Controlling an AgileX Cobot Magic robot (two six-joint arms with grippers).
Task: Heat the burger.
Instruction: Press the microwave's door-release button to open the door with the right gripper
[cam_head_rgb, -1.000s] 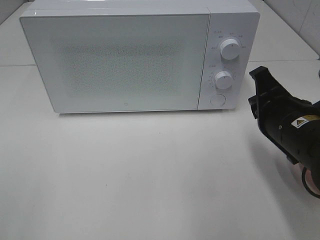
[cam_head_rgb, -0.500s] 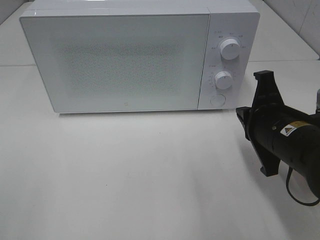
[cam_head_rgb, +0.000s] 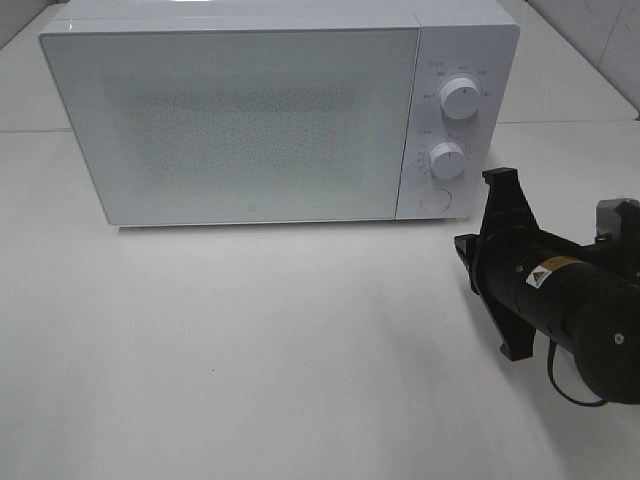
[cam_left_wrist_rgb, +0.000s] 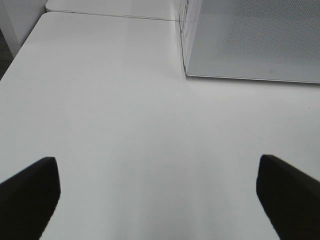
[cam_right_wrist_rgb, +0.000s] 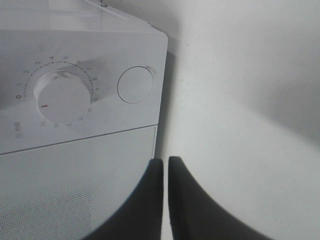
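The burger is out of view in every view. The white microwave (cam_head_rgb: 250, 120) stands at the back of the table with its door closed. My right gripper (cam_head_rgb: 466, 250) is shut with nothing between its fingers, and it sits just right of the microwave's lower right corner. In the right wrist view the shut fingertips (cam_right_wrist_rgb: 166, 161) point at that corner, below the round button (cam_right_wrist_rgb: 135, 85) and the lower knob (cam_right_wrist_rgb: 62, 95). My left gripper (cam_left_wrist_rgb: 157, 167) is open and empty over bare table, with the microwave (cam_left_wrist_rgb: 250, 40) ahead of it.
The microwave's control panel carries an upper knob (cam_head_rgb: 459, 97), a lower knob (cam_head_rgb: 447, 160) and a round button (cam_head_rgb: 434, 199). The white table (cam_head_rgb: 250, 340) stretches in front of the microwave. A cable loop (cam_head_rgb: 570, 385) hangs under the right arm.
The right arm has swung left and toward the front of the table, and its wrist has rolled. Its fingers have closed fully. A pink rim seen under the arm earlier no longer shows.
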